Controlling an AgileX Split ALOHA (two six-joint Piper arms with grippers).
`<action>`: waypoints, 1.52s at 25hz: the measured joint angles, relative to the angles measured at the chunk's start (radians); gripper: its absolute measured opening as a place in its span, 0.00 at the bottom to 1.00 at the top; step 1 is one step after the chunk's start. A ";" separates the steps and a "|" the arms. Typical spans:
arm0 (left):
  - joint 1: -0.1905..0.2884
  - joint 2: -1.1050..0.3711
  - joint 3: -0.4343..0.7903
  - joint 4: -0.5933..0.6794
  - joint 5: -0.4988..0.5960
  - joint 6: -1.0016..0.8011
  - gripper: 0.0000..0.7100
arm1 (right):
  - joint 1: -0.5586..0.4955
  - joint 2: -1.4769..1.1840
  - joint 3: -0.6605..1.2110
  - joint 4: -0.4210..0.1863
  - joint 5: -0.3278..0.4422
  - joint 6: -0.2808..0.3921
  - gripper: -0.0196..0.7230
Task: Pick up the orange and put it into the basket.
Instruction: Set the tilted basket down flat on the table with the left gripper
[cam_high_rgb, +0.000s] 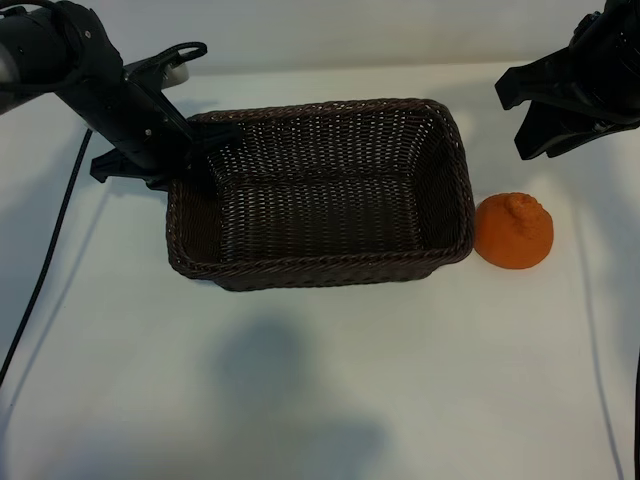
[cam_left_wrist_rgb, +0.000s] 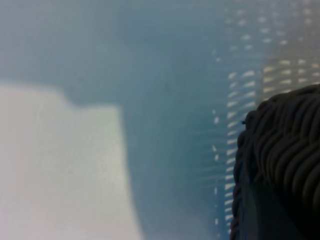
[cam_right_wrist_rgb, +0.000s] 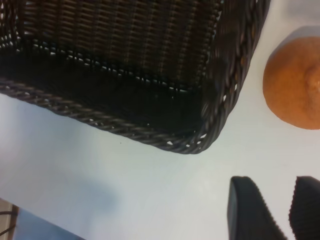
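Orange (cam_high_rgb: 514, 231) at three o'clock of basket (cam_high_rgb: 320, 195), untouched.
Right gripper (cam_right_wrist_rgb: 282, 210) hovers apart and empty; left gripper (cam_high_rgb: 205, 140) clamps the basket's ten o'clock rim.

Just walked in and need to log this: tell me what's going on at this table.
A two-armed robot is set to put the orange into the basket. Only the basket's rim is held. The orange sits on the table just outside the basket's right end, and the basket holds nothing. The right gripper hovers above and behind the orange, fingers apart. The left gripper is at the basket's back left corner.
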 joint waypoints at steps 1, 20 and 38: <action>0.000 0.000 0.000 0.002 0.004 0.000 0.22 | 0.000 0.000 0.000 0.000 0.000 0.000 0.36; 0.000 0.000 0.000 0.014 0.018 0.000 0.22 | 0.000 0.000 0.000 0.000 0.000 0.000 0.36; 0.000 0.000 0.000 0.030 0.017 0.003 0.22 | 0.000 0.000 0.000 0.000 0.000 0.000 0.36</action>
